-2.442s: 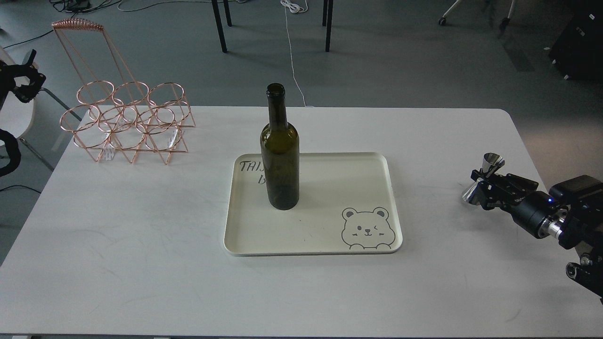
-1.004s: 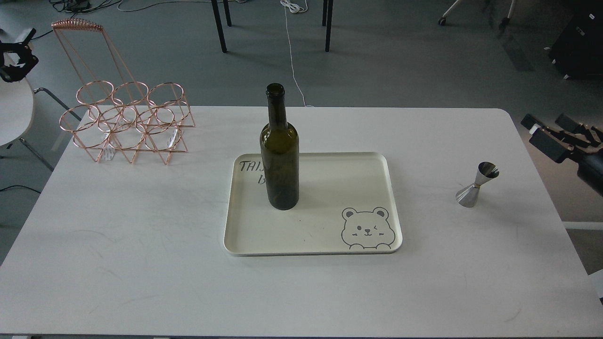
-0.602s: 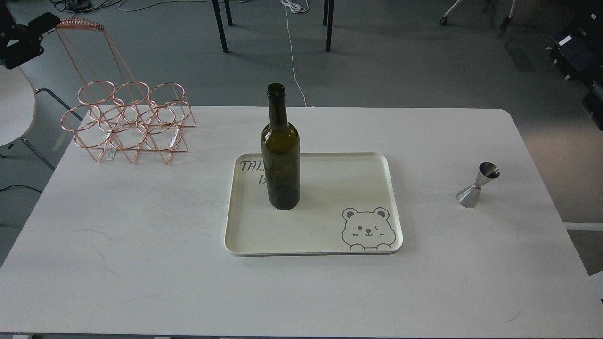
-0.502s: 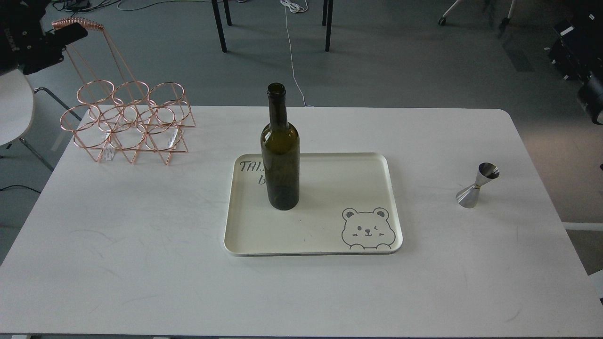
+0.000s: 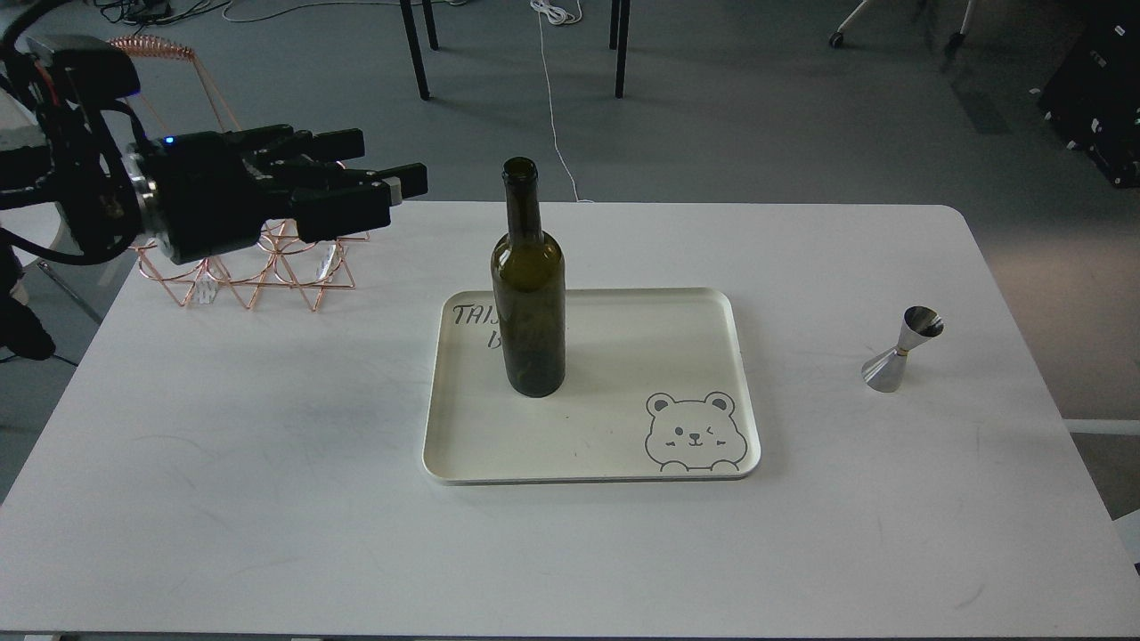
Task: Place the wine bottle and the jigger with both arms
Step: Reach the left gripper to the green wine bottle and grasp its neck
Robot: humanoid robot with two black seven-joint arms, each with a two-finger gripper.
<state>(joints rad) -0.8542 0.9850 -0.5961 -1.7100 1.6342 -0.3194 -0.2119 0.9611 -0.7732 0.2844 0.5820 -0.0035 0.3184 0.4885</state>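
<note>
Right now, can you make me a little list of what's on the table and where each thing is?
wine bottle: upright on the tray, left part
tray: cream, bear drawing, middle of the table
jigger: standing on the table, right of the tray, released by the right gripper
wire rack: copper, far left corner, partly hidden by the arm
left gripper: open, empty, in the air left of the bottle
right gripper: not in view

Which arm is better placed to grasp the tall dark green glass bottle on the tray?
Left. The left gripper is open at neck height, left of the tall dark green glass bottle. The right arm is out of view.
</note>
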